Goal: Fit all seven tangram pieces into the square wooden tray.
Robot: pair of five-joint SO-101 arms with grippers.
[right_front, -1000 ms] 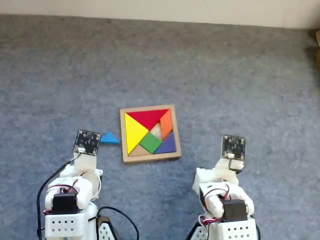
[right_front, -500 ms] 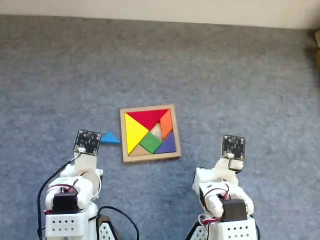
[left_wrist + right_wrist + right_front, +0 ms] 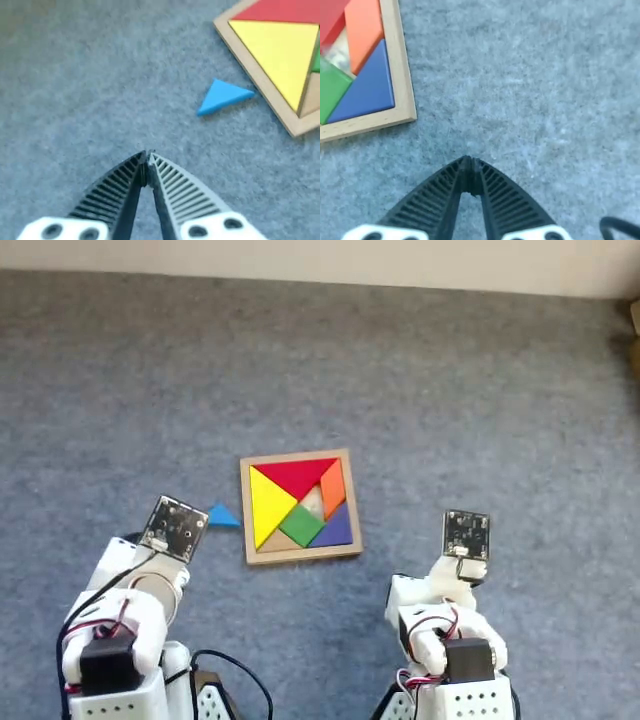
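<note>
The square wooden tray (image 3: 346, 489) lies mid-table holding red (image 3: 293, 475), yellow (image 3: 268, 504), orange (image 3: 332, 487), green (image 3: 301, 526) and dark blue (image 3: 336, 529) pieces, with a bare gap near its middle and a tan triangle at its front left. A light blue triangle (image 3: 222, 516) lies loose on the carpet just left of the tray, seen also as the blue triangle (image 3: 223, 95) beside the tray (image 3: 252, 72). My left gripper (image 3: 148, 159) is shut and empty, a short way short of the triangle. My right gripper (image 3: 469, 162) is shut and empty, on carpet right of the tray's corner (image 3: 402, 95).
Grey carpet (image 3: 450, 380) covers the table, with open room behind and to both sides of the tray. Both arm bases (image 3: 130, 660) stand at the front edge. A pale strip runs along the far edge.
The left arm has shifted: its wrist swung slightly right toward the blue triangle and its base joints moved left. The right arm and the pieces stayed put.
</note>
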